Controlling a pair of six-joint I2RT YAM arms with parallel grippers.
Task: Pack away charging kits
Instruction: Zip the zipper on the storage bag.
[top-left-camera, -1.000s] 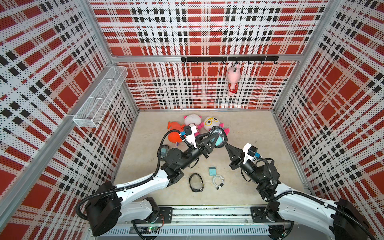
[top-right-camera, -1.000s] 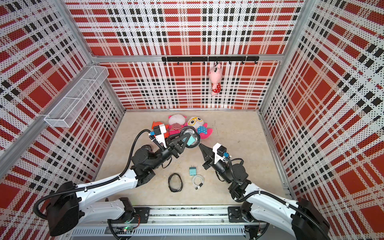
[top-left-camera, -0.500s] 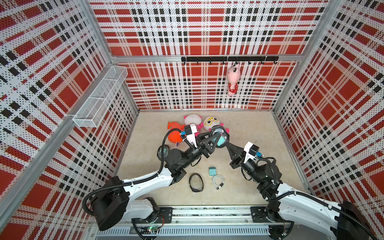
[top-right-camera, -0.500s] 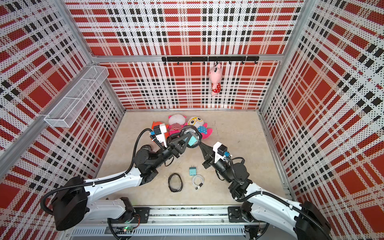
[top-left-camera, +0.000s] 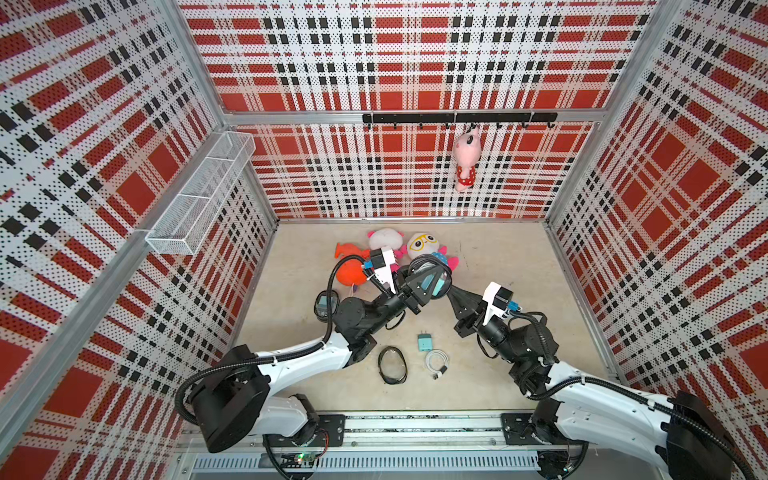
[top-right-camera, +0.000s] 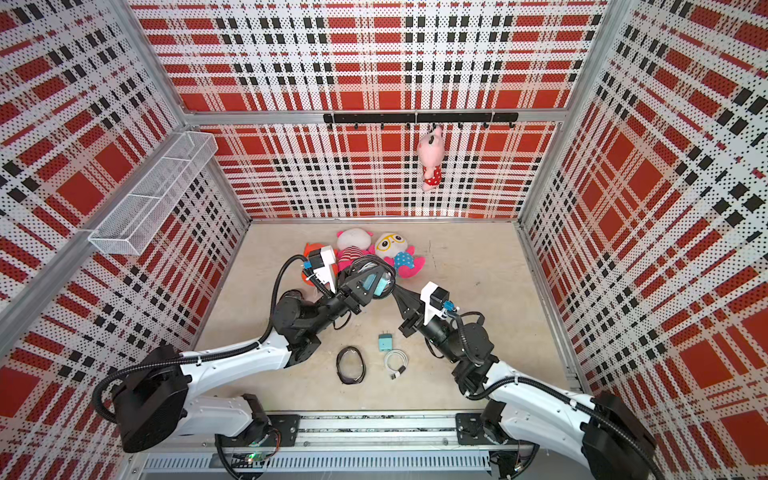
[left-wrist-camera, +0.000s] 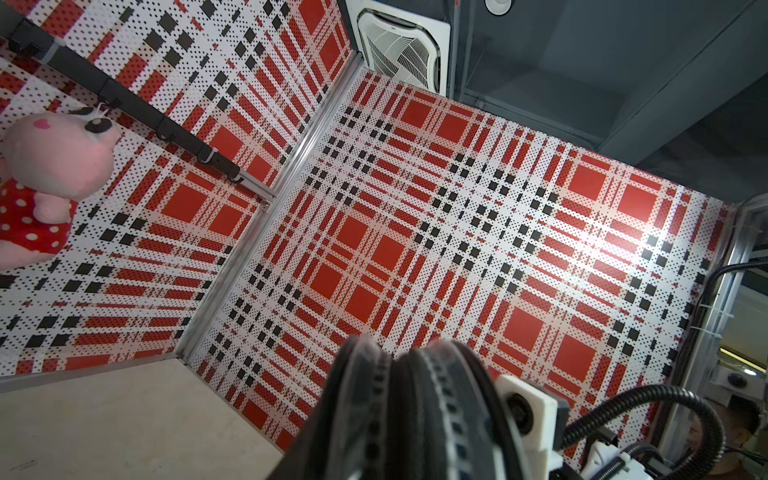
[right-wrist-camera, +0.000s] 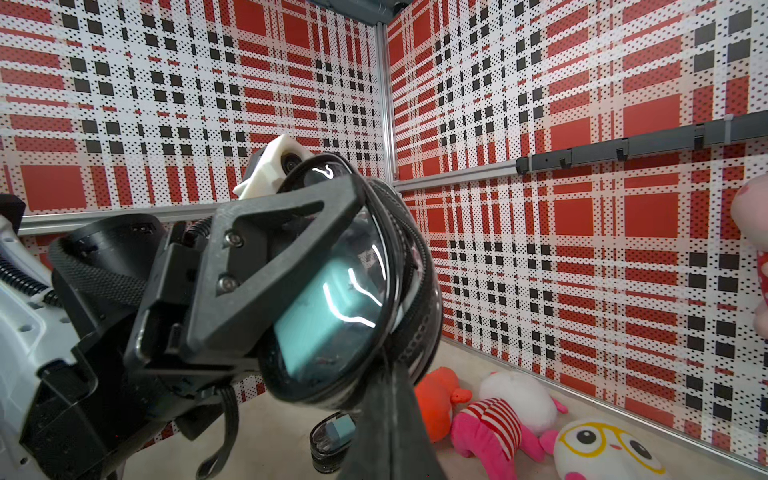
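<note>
Over mid-floor, zip case (right-wrist-camera: 415, 291): lifted clear of the floor, with its clear window turned to the right wrist camera. A teal adapter (right-wrist-camera: 320, 328) sits inside; I cannot tell whether a cable lies behind it.
Left gripper (top-left-camera: 432, 277): fingers clamped across the case's two faces, carrying it.
Right gripper (top-left-camera: 452, 289): jaws fully together, tip touching the case rim at its 4 o'clock edge in a top view. Whether it pinches a zip pull is hidden.
Step, as I judge it: zipping this case shut.
Doing it well: hold the left arm rigid. Drag the right along the rim's curve, not straight outward. Keep the left fingers off the zip track and the adapter clear of the teeth.
Left to pack: loose adapter (top-left-camera: 424, 341) and white cable (top-left-camera: 436, 360), just beside each other on the floor at 6 o'clock of the case.
Second case (top-left-camera: 325, 304): on the floor at 8 o'clock, with something teal inside.
</note>
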